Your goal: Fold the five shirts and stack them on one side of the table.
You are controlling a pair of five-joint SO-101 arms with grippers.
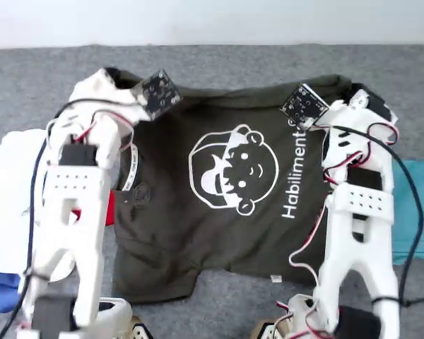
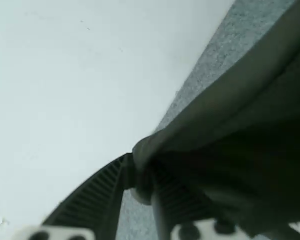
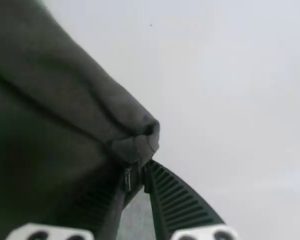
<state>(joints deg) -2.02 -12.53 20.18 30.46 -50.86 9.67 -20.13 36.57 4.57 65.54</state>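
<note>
A dark olive shirt point(image 1: 226, 233) with a white cartoon print lies face up across the grey table point(image 1: 268, 60). My left gripper point(image 1: 112, 75) is at its far left corner. In the left wrist view, the left gripper point(image 2: 140, 176) is shut on a bunched fold of the shirt point(image 2: 240, 125). My right gripper point(image 1: 356, 92) is at the far right corner. In the right wrist view, the right gripper point(image 3: 137, 170) is shut on a pinch of the shirt point(image 3: 50, 100). Both held corners are lifted off the table.
A white folded garment point(image 1: 7, 191) lies at the left, with a blue one point(image 1: 0, 291) in front of it and a bit of red cloth point(image 1: 110, 209) beside the olive shirt. A teal garment point(image 1: 418, 212) lies at the right edge. Both arm bases stand at the near edge.
</note>
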